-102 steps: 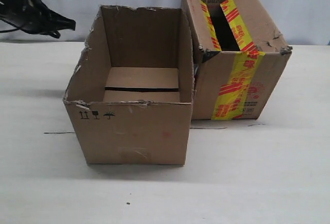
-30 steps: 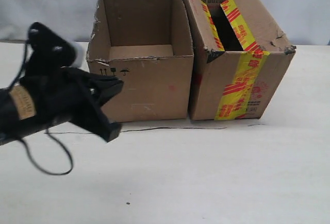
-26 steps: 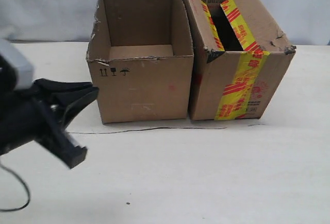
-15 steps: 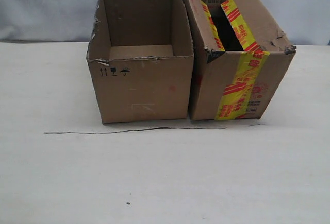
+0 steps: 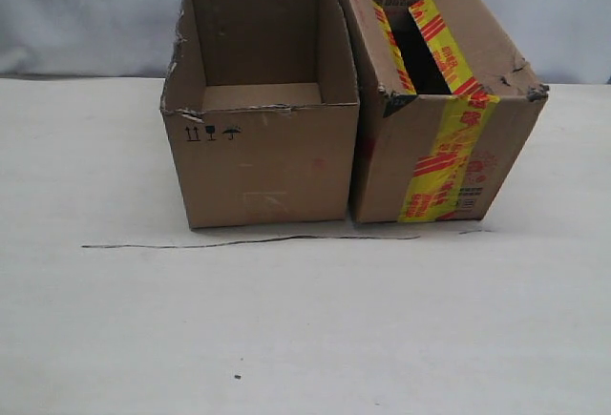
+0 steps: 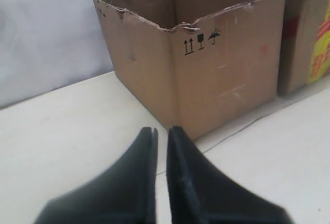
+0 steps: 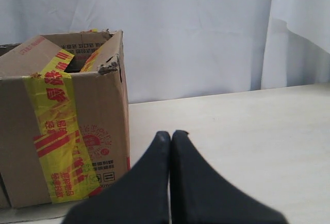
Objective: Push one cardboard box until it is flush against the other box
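L gripper (image 6: 161,131): black fingers (image 6: 142,183) drawn nearly together, thin slit betw. them, nothing held. Tips low over the table (image 6: 67,131), aimed at the near corner of the cardboard box (image 6: 227,69), the corner under the small black handling symbols (image 6: 201,42). Box stands apart from the tips, no contact. L arm itself not seen, only the fingers in wrist view. In ext. view the cardboard box (image 5: 258,162) sits upright, left of centre on the table (image 5: 305,339), ragged torn rim up, top open; inside shows bare cardboard walls and floor. Thin dark line (image 5: 248,240) lies on the table just in front of it. Immediately right, the other box (image 5: 434,148) w/ yellow-and-red tape, dented corners; side walls of the two meet at the upper front edge, narrow dark seam lower down, can't tell if contact is full-length. Its top flaps are partly folded in, interior dark, contents can't tell. R gripper (image 7: 171,134): fingers pressed shut on each other, holding nothing, low over the table, near the taped end of the other box (image 7: 62,126) but clear of it. Pale curtain (image 7: 206,28) behind.
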